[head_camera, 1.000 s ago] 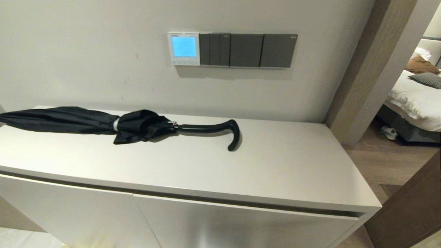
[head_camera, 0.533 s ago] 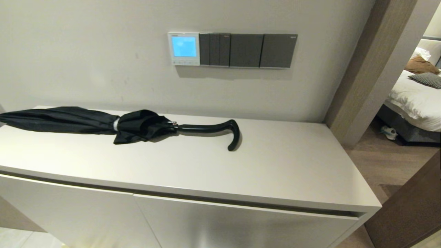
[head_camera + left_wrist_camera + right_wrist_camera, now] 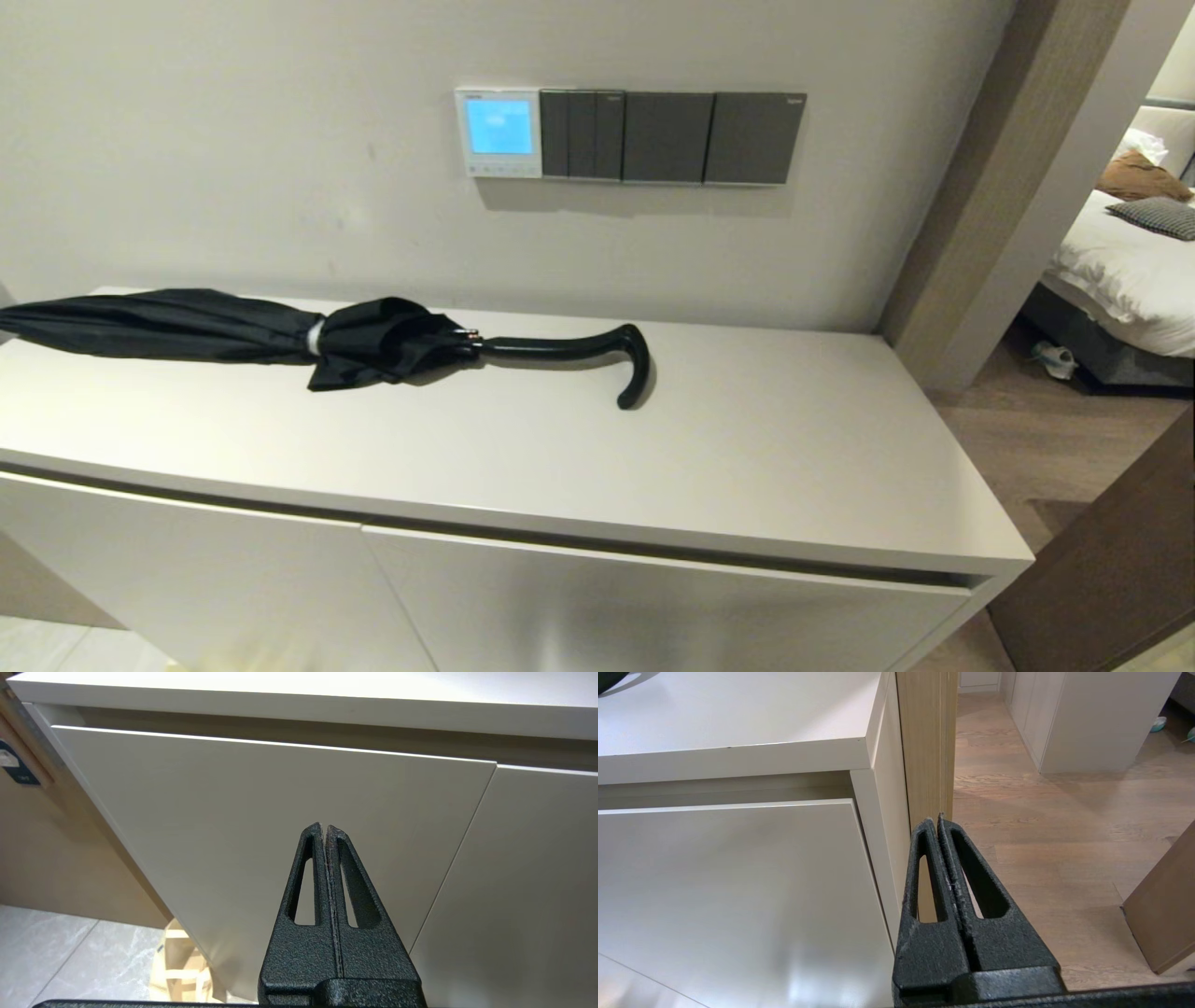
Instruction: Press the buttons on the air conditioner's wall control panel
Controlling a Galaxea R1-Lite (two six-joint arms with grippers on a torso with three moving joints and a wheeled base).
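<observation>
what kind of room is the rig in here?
Likely a hotel room or apartment entry hall. A white cabinet carries a folded black umbrella under a wall thermostat with switch plates, and a doorway on the right shows a made bed.

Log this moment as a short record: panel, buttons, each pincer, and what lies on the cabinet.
panel: air conditioner's wall control panel, white, screen lit blue, left of the dark grey switch plates
buttons: row of buttons below the screen, nothing touching them
left pincer: shut, low before the cabinet door
right pincer: shut, low by the cabinet's right corner
cabinet top: black umbrella lying flat
</observation>
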